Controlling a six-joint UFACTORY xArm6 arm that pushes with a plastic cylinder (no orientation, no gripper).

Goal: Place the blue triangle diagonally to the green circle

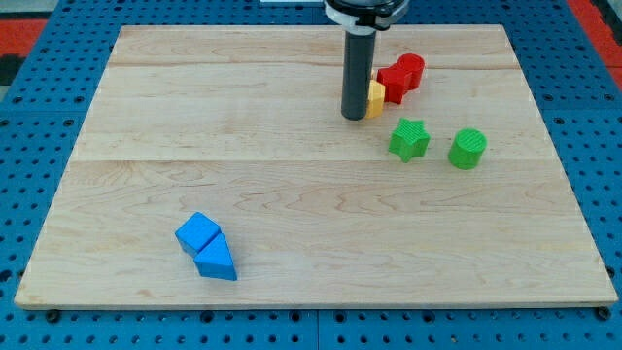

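The blue triangle (216, 260) lies near the view's bottom left of the wooden board, touching a blue cube (197, 232) just above and left of it. The green circle (467, 148) stands at the view's right, with a green star (408, 139) just to its left. My tip (354, 116) is at the view's top centre, far from the blue triangle and left of the green star. It stands against a yellow block (375, 98), which it partly hides.
Two red blocks (401, 76) sit touching each other, right of the yellow block and above the green star. The wooden board (292, 185) rests on a blue perforated table (29, 146), its edges all in view.
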